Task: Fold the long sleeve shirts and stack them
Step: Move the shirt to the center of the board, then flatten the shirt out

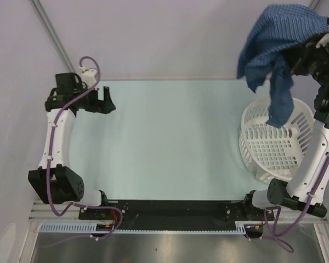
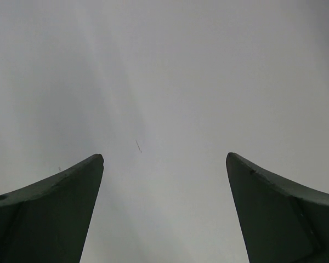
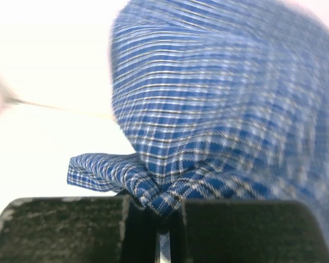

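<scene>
Dangling above the basket (image 1: 253, 121) rim, shirt (image 1: 279, 38) clamped in right pincer (image 3: 160, 212); left pincer (image 2: 164, 156) apart.

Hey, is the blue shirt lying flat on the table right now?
No, the blue shirt hangs bunched from the right gripper, up in the air over the white basket.

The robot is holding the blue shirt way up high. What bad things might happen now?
1. The right claw pinches only a small fold of the shirt, so the cloth might slip out and fall.
2. One end of the shirt hangs down to the white basket; it might catch on the slats and drag the basket along.
3. The left claw is open and far away, so it cannot help catch anything.
</scene>
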